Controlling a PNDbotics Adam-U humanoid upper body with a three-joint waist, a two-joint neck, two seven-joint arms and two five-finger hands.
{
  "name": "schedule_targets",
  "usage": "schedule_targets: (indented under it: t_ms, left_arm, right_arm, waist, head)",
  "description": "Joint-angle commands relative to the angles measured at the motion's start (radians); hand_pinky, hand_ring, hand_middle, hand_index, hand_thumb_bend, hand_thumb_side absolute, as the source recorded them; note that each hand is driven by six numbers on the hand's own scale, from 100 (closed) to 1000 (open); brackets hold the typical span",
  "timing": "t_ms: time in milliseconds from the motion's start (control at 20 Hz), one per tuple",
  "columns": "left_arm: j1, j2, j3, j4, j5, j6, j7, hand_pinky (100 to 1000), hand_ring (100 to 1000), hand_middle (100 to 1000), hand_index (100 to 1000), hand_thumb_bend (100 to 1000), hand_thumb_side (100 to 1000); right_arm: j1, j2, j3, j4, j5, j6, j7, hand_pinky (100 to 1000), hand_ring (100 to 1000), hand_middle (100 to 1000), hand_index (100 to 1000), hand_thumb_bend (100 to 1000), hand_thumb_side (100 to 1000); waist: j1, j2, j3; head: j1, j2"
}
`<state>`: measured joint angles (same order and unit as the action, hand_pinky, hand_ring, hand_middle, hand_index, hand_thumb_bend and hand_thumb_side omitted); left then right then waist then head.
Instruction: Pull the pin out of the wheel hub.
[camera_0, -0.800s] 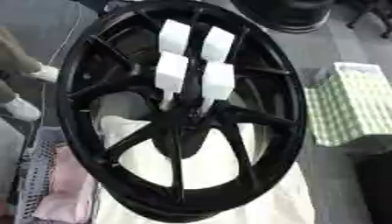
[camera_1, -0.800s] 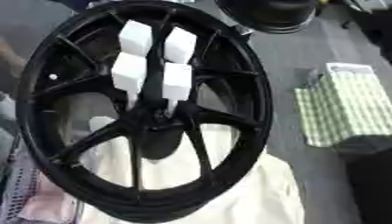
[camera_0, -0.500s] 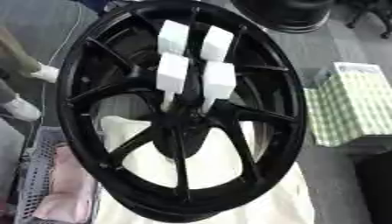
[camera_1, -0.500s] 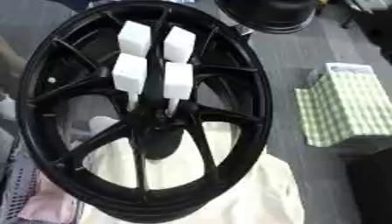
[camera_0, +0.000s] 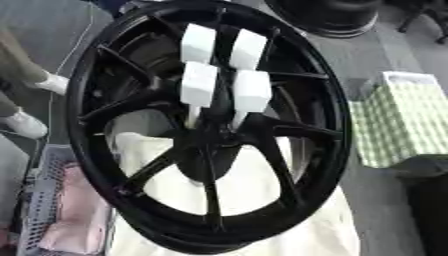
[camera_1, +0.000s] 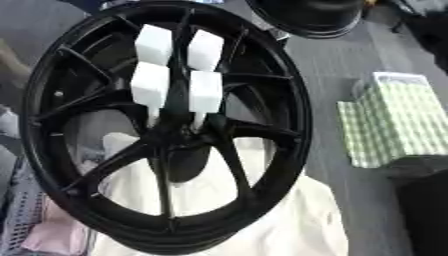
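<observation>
Neither robot hand shows in either view. The black wheel hub (camera_0: 210, 150) stands tilted on cream cloth (camera_1: 262, 220); four white block-topped pins (camera_0: 199, 85) stick up from its centre. A green checked box (camera_1: 394, 125) sits right.

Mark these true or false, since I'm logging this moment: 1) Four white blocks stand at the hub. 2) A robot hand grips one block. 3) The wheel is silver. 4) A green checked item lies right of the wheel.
1) True: four white blocks sit on thin stems above the hub.
2) False: no robot hand shows in either view.
3) False: the wheel is black.
4) True: the green checked item lies to its right.
</observation>
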<state>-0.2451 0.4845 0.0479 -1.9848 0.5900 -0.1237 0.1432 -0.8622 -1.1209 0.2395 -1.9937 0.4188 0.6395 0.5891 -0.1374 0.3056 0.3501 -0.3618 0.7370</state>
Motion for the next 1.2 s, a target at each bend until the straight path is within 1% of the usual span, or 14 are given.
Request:
schedule_targets:
  t_ms: [50,150,200,250,400,600,700,850,1050,1100,1150,1200]
  left_arm:
    - [-0.001,0.024,0.012,-0.015,-0.001,-0.002,0.001,783,634,620,792,128,690]
    - [0.0,0.024,0.012,-0.015,-0.001,-0.001,0.001,782,634,620,792,129,691]
    - [0.0,0.024,0.012,-0.015,-0.001,-0.001,0.001,782,634,620,792,129,691]
    - [-0.001,0.024,0.012,-0.015,-0.001,-0.001,0.001,782,634,620,792,129,691]
    - [-0.001,0.025,0.012,-0.015,-0.001,0.0,0.001,782,634,620,792,129,691]
    - [0.0,0.024,0.011,-0.015,-0.001,0.001,0.0,782,633,620,792,130,693]
    - [-0.001,0.025,0.011,-0.015,-0.001,0.001,0.0,782,633,620,792,130,693]
    - [-0.002,0.025,0.01,-0.015,0.0,0.002,-0.001,782,633,620,792,131,693]
    - [-0.004,0.026,0.008,-0.015,0.001,0.003,-0.004,782,633,620,792,132,693]
    - [-0.005,0.026,0.008,-0.015,0.002,0.003,-0.004,782,634,621,792,133,699]
    - [-0.005,0.026,0.008,-0.015,0.002,0.003,-0.005,782,634,621,792,133,693]
    - [-0.006,0.026,0.008,-0.015,0.002,0.004,-0.005,782,634,621,792,133,693]
  right_arm:
    - [-0.009,-0.026,-0.008,-0.006,0.014,0.043,0.085,849,917,830,828,100,100]
    - [-0.005,-0.029,-0.008,-0.006,0.027,0.032,0.115,849,913,825,825,108,100]
    - [-0.003,-0.03,-0.008,-0.006,0.032,0.027,0.13,851,916,829,827,144,100]
    - [-0.001,-0.032,-0.007,-0.006,0.035,0.022,0.147,852,917,830,827,159,100]
    - [0.005,-0.039,-0.003,-0.006,0.049,0.001,0.205,866,933,848,831,271,100]
    - [0.021,-0.048,0.001,-0.006,0.065,-0.023,0.291,876,941,861,832,337,100]
    - [0.036,-0.056,0.007,-0.006,0.056,-0.031,0.311,876,939,855,829,354,100]
    - [0.058,-0.069,0.019,-0.006,0.026,-0.045,0.317,877,935,842,833,389,100]
    - [0.072,-0.08,0.036,-0.006,0.005,-0.063,0.318,888,946,861,833,359,100]
    - [0.077,-0.083,0.039,-0.006,0.001,-0.067,0.318,889,948,863,834,411,100]
    - [0.082,-0.085,0.042,-0.006,-0.003,-0.07,0.318,889,948,863,833,359,100]
    - [0.088,-0.088,0.043,-0.006,-0.007,-0.072,0.318,889,948,863,833,359,100]
  waist:
    - [0.009,-0.018,-0.001]
    - [0.008,-0.019,-0.002]
    - [0.008,-0.019,-0.002]
    - [0.008,-0.019,-0.002]
    - [0.008,-0.02,-0.002]
    - [0.007,-0.019,-0.001]
    - [0.006,-0.018,0.0]
    - [0.005,-0.018,0.001]
    - [0.003,-0.02,0.003]
    - [0.002,-0.02,0.004]
    - [0.002,-0.02,0.004]
    - [0.002,-0.021,0.005]
  head:
    - [0.002,-0.005]
    - [0.002,-0.004]
    - [0.001,-0.004]
    - [0.001,-0.003]
    - [0.001,-0.003]
    - [0.002,-0.004]
    - [0.003,-0.004]
    - [0.003,-0.004]
    - [0.004,-0.007]
    - [0.004,-0.008]
    - [0.006,-0.01]
    - [0.007,-0.011]
